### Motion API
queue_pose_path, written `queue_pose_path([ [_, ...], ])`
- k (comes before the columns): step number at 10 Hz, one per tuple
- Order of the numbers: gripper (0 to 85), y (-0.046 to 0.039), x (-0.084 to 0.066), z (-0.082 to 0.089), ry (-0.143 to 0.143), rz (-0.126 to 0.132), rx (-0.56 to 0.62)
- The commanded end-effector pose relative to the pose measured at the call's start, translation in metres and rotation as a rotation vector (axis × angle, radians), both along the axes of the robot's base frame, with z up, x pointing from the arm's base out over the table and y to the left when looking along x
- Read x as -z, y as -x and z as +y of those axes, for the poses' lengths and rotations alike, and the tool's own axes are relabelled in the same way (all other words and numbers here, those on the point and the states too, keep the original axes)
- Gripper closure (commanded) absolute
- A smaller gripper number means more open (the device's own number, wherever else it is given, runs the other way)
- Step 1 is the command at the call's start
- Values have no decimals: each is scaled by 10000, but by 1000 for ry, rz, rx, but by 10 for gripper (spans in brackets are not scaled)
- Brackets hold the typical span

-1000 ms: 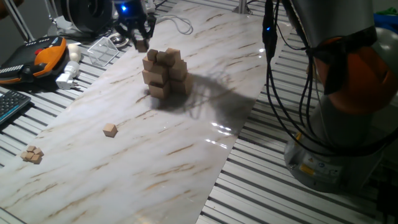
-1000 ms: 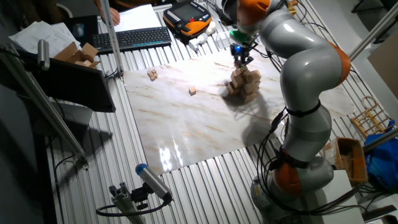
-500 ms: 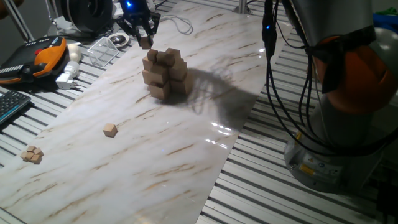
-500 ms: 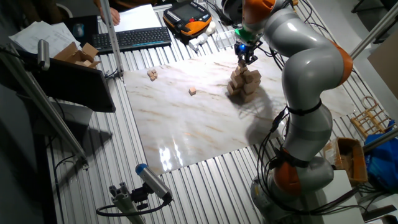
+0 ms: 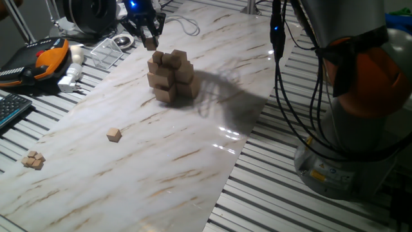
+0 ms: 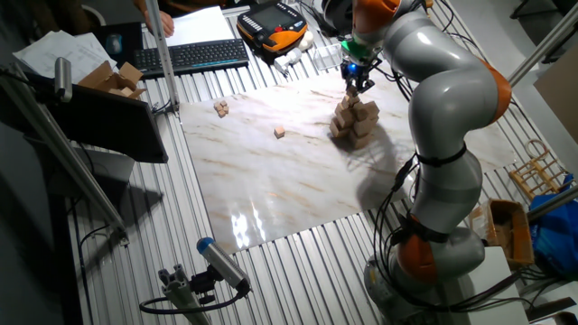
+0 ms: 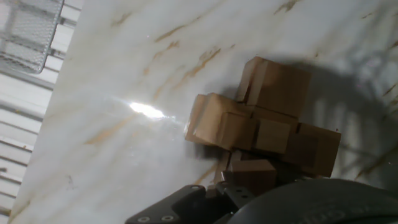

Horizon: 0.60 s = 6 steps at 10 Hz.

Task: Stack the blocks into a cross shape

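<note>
While the end effector (image 5: 149, 40) hangs just above and slightly behind the cross shape (image 5: 170, 75), its fingers are closed on one small block (image 5: 151, 43), carried clear of the stack and not touching it. Item: cross shape, a tiered cluster of tan cubes, standing on the marble desk (image 5: 193, 148) directly below and a little forward of the end effector; the hand view shows its top tier just ahead of the fingertips. Its long axis runs vertically, with cubes stacked in compact tiers; it stands upright, no lean visible. Item: held block, a cube with no long axis to speak of; its exact rotation in the grip cannot be told. Item: spare blocks, one lone cube (image 5: 114, 134) well away from the end effector toward the near side, and a small heap (image 5: 33, 159) farther off still. Step in hand, by judgement: carry-over before placement. Next move likely calls for centring over the chosen top face, squaring the cube to the tiers, then a slow descent, since a nudge could topple the cluster.
</note>
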<state>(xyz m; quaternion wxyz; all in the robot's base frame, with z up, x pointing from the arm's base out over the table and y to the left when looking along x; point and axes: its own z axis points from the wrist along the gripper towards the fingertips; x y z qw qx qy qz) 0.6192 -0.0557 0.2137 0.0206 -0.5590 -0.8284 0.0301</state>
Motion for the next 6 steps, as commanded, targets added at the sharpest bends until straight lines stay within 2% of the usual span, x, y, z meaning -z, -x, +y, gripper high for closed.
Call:
queue_pose_path([
  [1,850,0,1,-6,-13,7,2],
  [2,850,0,1,-6,-25,25,25],
  [5,850,0,1,-6,-16,31,126],
  [6,850,0,1,-6,-12,36,116],
])
